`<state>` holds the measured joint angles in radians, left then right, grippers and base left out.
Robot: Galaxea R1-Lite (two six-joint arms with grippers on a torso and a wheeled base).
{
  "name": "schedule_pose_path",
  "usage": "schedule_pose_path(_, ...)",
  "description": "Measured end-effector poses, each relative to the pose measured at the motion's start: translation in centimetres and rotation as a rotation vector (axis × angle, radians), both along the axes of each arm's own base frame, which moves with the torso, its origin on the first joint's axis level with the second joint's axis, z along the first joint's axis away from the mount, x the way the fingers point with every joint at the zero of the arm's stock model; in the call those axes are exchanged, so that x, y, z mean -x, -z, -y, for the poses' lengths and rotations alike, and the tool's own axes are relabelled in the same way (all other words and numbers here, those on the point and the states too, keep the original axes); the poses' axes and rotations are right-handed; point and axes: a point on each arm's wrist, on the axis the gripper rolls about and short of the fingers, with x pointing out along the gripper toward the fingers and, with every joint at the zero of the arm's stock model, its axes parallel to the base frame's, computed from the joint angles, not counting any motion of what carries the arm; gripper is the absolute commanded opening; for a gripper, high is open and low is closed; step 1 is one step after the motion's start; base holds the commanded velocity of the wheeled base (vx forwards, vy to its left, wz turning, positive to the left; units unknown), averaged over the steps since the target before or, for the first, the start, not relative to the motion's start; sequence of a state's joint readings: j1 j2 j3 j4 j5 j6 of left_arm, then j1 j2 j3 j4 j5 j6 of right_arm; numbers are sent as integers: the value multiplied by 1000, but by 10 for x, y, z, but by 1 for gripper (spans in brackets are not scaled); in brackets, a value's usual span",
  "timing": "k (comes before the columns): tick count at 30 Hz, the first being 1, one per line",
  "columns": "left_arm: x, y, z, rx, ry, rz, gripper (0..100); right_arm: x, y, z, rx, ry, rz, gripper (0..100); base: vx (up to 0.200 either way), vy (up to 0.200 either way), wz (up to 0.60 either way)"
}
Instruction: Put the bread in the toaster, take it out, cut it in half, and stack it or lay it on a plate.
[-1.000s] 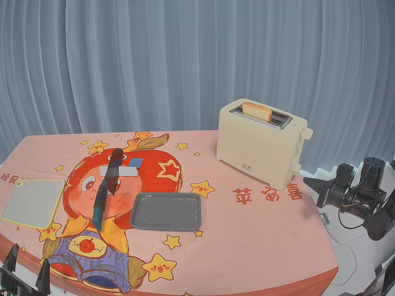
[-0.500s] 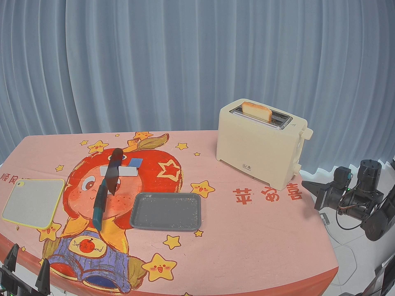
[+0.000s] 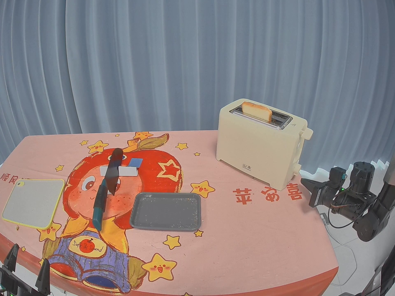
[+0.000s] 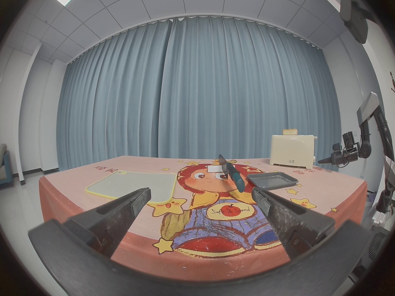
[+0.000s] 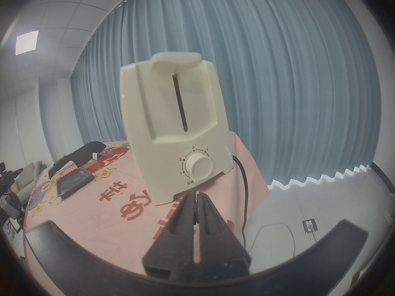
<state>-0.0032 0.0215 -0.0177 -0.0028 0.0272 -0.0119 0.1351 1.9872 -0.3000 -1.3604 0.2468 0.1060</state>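
Note:
A slice of bread [image 3: 256, 111] stands up out of the slot of the cream toaster [image 3: 259, 144] at the table's back right. The toaster's lever [image 5: 176, 60] sits at the top of its track. My right gripper [image 3: 305, 181] is shut and empty, off the table's right edge, level with the toaster's lower end and apart from it. A dark grey plate [image 3: 166, 211] lies mid-table. A knife [image 3: 105, 188] with a teal handle rests left of the plate. My left gripper [image 4: 201, 200] is open at the table's near left corner, its fingertips [image 3: 43, 270] low in the head view.
A grey cutting board with a yellow rim [image 3: 33, 202] lies at the left edge. White and blue cards [image 3: 128, 167] lie under the knife's blade. The toaster's cord [image 5: 243, 194] drops off the right side. A curtain hangs behind the table.
My right arm has lowered and drifted slightly left toward the table's right edge. The bread, toaster, knife and left gripper have not moved.

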Motion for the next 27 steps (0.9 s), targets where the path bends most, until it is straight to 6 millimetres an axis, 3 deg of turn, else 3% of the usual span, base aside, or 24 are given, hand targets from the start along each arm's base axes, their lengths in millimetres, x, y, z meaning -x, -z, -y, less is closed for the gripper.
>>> schedule_pose_path(27, 0, 0, 0, 0, 0, 0, 100, -16, 10, -5, -1, 50, -12, 0, 0, 0, 0)
